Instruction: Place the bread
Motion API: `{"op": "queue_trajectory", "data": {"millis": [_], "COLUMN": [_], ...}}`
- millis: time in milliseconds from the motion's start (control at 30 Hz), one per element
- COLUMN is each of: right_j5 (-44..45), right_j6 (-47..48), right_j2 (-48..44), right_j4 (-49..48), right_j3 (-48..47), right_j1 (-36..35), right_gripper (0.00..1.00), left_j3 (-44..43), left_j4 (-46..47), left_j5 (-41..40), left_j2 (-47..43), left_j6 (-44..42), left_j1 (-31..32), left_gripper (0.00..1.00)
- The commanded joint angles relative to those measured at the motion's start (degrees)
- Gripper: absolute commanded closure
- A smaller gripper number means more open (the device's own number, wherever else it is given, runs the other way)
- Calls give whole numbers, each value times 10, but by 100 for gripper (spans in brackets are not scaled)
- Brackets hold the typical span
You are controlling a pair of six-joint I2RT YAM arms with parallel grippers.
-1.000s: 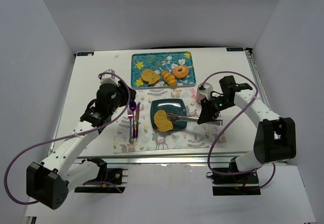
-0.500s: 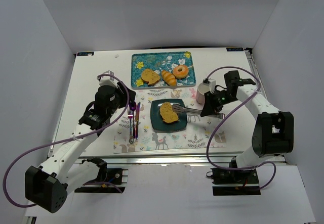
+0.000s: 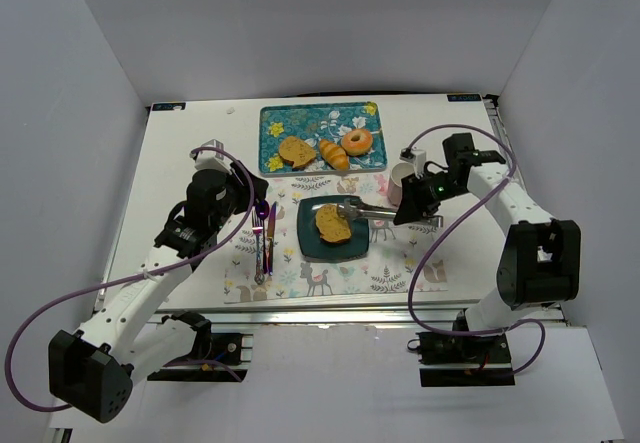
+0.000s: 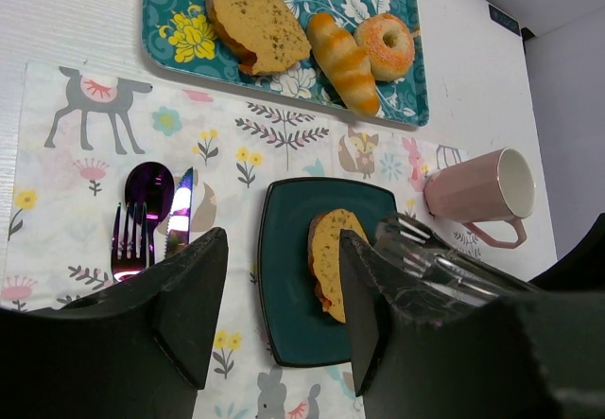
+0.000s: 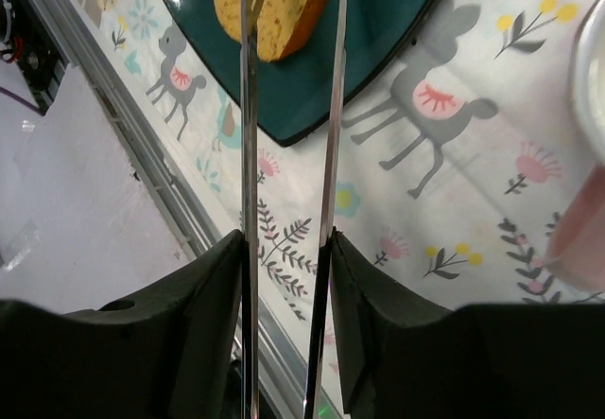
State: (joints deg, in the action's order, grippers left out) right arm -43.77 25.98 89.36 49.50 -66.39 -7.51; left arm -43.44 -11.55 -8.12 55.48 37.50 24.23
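Observation:
The bread (image 3: 333, 222), a golden-orange oval slice, lies on the dark square plate (image 3: 310, 248) on the placemat. My right gripper (image 3: 408, 208) is shut on metal tongs (image 3: 375, 211) whose tips reach the bread's right end. In the right wrist view the tong arms (image 5: 248, 154) straddle the bread (image 5: 284, 12) over the plate (image 5: 378, 22); I cannot tell if they still squeeze it. My left gripper (image 3: 245, 198) is open and empty, left of the plate. Its view shows the bread (image 4: 336, 258), plate (image 4: 284, 287) and tongs (image 4: 435, 258).
A floral tray (image 3: 275, 123) at the back holds a rounder brown slice (image 3: 296, 150), a croissant (image 3: 333, 154) and a doughnut (image 3: 356, 142). A pink mug (image 3: 402, 181) stands right of the plate, close to the tongs. Purple cutlery (image 3: 264, 233) lies left of the plate.
The tongs carried the bread from the plate's near-left part to its middle. In the last half second the bread stayed still and the right gripper shifted slightly back. The left arm barely moved.

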Motion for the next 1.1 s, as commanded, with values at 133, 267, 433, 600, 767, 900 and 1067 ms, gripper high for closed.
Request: {"op": "queue_trajectory", "data": {"millis": [133, 267, 433, 600, 767, 900, 1067], "right_j5": [6, 15, 143, 287, 332, 337, 349], "right_j6": [35, 74, -59, -145, -172, -166, -126], "right_j2": [-41, -73, -166, -184, -87, -31, 23], "right_j4": [5, -1, -224, -427, -424, -471, -506], "right_j3": [-83, -114, -51, 64, 103, 139, 163], "right_j1": [3, 3, 41, 129, 176, 194, 195], "right_gripper": [61, 78, 100, 100, 100, 100, 74], "left_j3": [-6, -5, -9, -13, -11, -18, -17], "left_j4": [4, 13, 25, 27, 27, 21, 21], "left_j5": [-1, 4, 20, 35, 45, 46, 39], "left_j2": [-7, -1, 13, 21, 24, 28, 28], "left_j6": [-7, -6, -6, -12, -12, -13, -10], "left_j1": [1, 1, 1, 1, 1, 1, 1], "left_gripper": [40, 44, 71, 78, 73, 63, 48]}}
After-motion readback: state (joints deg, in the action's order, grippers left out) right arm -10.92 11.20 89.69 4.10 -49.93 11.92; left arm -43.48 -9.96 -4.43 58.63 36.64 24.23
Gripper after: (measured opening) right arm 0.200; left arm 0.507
